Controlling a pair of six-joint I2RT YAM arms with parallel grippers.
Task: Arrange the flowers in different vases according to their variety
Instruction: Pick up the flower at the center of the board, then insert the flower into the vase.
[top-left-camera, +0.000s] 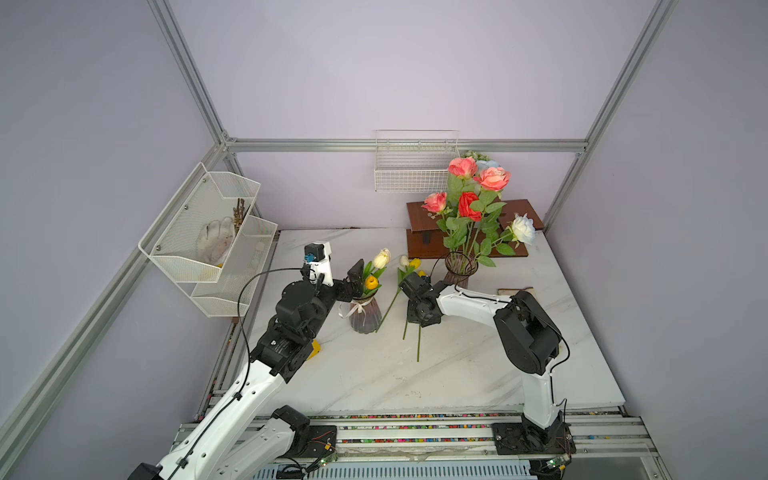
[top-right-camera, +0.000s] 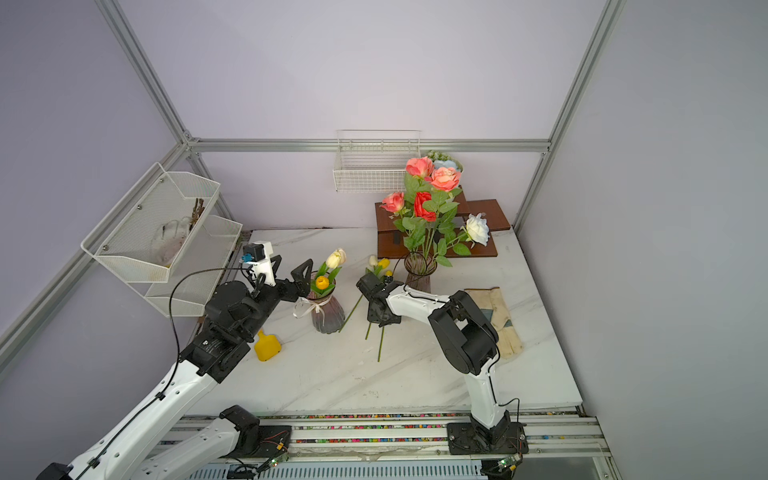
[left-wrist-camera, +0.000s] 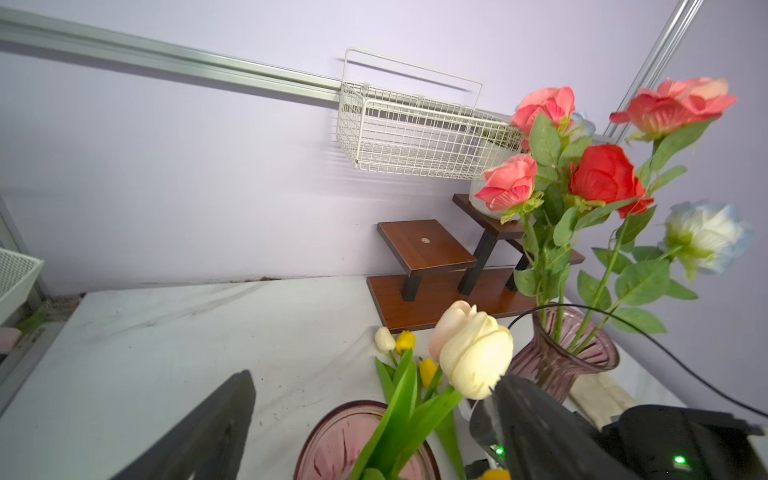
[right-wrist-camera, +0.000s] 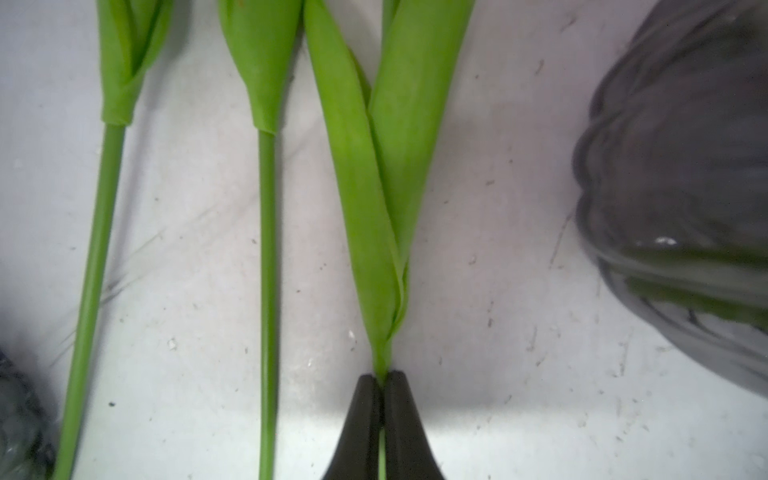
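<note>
Tulip stem (right-wrist-camera: 382, 357) on the table (right-wrist-camera: 498, 332) sits pinched in the right gripper (right-wrist-camera: 381, 388); next, I reckon, lift it into the bowed vase (top-left-camera: 365, 318) beside the wide-spread left gripper (top-right-camera: 292, 265).

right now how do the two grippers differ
The left gripper is open and holds nothing; the right gripper is shut on the stem of a tulip. The left gripper is raised beside the bow vase, next to its standing tulips; the right gripper is low at the table, among the lying tulips. Both have black fingers.
</note>
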